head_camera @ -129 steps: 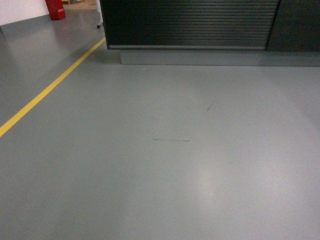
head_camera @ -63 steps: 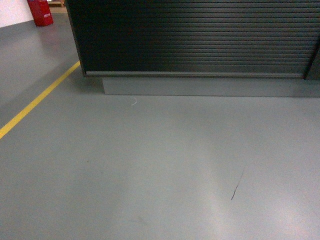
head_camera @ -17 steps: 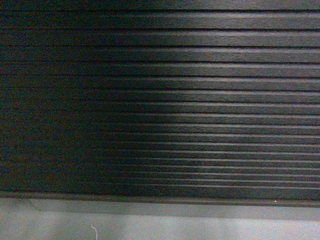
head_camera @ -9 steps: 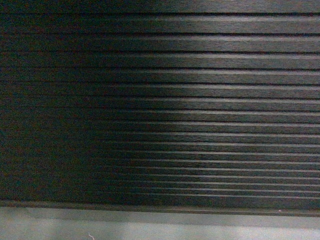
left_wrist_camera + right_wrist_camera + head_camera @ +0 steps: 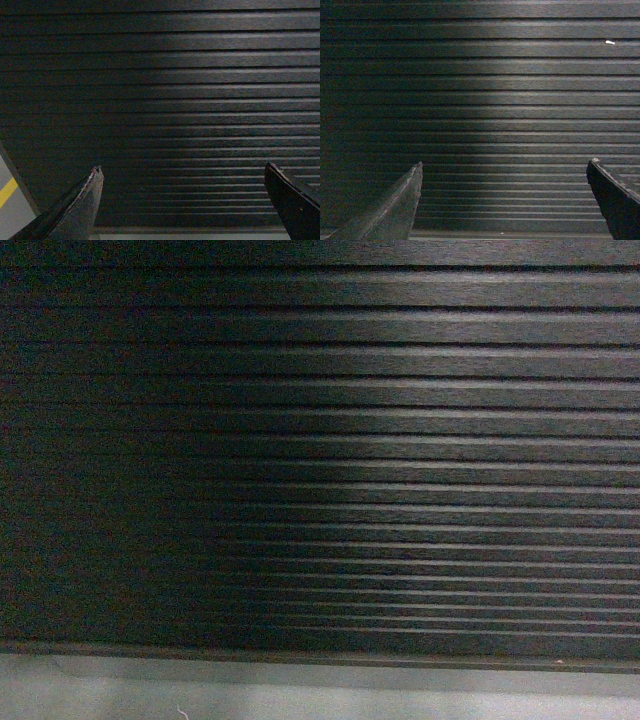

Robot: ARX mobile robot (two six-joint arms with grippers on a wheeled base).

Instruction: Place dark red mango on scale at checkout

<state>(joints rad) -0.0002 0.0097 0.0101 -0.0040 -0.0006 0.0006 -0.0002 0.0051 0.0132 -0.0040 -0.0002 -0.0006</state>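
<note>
Both grippers, left (image 5: 182, 200) and right (image 5: 504, 200), are spread wide and hold nothing, each facing the checkout's (image 5: 320, 440) ribbed front close ahead. Neither mango nor scale is in view, so where they are can't be told. By this, everything remains: finding, grasping, placing.

A shop-like interior: a ribbed black checkout front (image 5: 400, 440) on a grey plinth (image 5: 320, 690), above a yellow-lined floor (image 5: 7, 192).
</note>
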